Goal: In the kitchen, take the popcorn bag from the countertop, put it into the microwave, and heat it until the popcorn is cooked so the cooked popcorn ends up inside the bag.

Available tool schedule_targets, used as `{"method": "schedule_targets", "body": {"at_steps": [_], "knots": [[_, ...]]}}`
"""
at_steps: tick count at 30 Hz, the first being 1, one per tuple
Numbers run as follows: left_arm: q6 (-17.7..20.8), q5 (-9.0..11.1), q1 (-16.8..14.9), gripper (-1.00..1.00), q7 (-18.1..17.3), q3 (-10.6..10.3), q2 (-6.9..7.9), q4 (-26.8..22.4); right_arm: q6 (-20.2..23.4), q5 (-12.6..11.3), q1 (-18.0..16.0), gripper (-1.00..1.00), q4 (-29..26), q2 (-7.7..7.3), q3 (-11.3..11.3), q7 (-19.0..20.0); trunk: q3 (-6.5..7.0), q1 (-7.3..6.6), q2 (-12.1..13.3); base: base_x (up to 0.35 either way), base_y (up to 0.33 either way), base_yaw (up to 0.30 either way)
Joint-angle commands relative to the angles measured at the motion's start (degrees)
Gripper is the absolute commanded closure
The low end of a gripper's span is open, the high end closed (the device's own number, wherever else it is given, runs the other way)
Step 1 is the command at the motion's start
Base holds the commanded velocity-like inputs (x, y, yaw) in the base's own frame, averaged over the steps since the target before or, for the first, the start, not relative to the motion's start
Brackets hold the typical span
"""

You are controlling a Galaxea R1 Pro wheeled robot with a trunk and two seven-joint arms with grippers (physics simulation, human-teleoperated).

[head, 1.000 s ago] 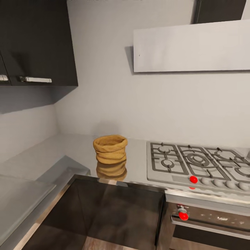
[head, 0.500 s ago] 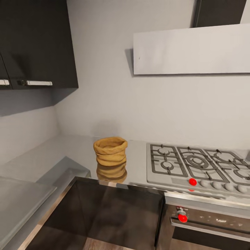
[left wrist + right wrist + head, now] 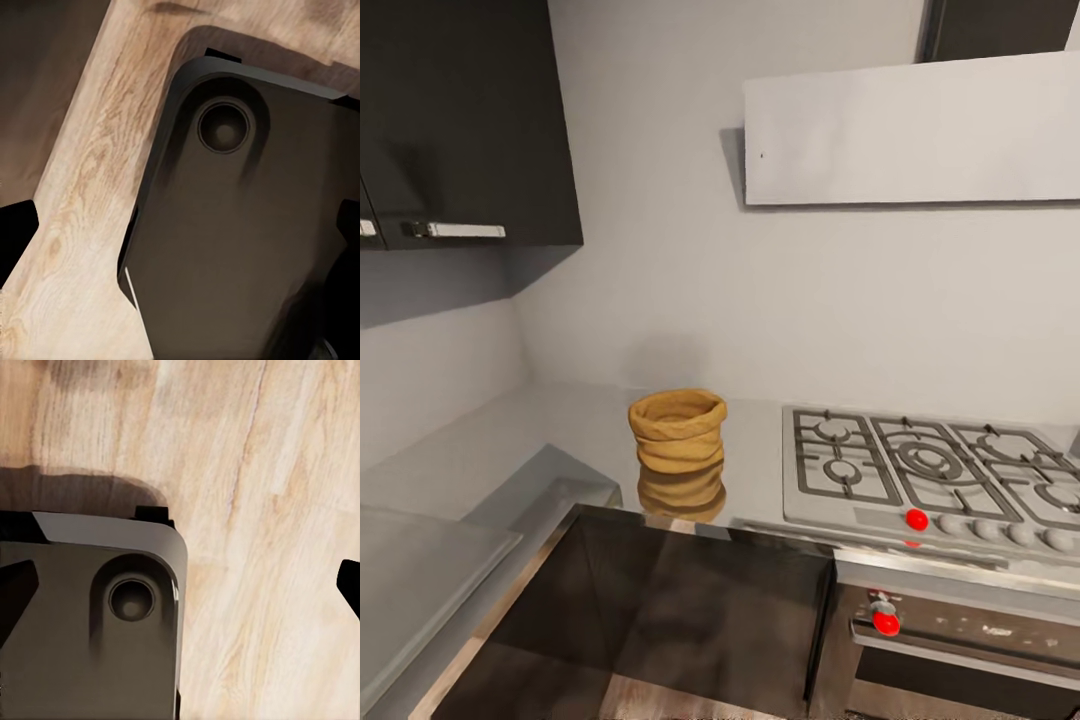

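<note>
Popcorn bag waits on the kitchen counter, arms low.

Left to right: your popcorn bag (image 3: 678, 429) stands upright on the counter (image 3: 490, 455), just beside the gas hob (image 3: 930, 475). Reach carelessly and you could crush or topple it. Both hands are open and empty.

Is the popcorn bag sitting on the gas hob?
No: the popcorn bag stands on the countertop, left of the gas hob.

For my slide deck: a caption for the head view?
Popcorn bag upright on glossy countertop, left of gas hob.
</note>
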Motion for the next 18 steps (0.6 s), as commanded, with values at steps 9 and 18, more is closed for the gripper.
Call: {"method": "schedule_targets", "body": {"at_steps": [9,18], "knots": [[-0.13,0.19,0.0,-1.0,0.1,-0.32,-0.06,-0.05,-0.3,0.6,-0.07,-1.0,0.18,0.02,-0.46,-0.24,-0.88,0.0,-0.04,0.0,0.0,0.0],[-0.16,0.19,0.0,-1.0,0.07,-0.32,-0.09,-0.05,-0.3,0.6,-0.07,-1.0,0.18,-0.04,-0.46,-0.26,-1.7,0.0,-0.04,0.0,0.0,0.0]]}}
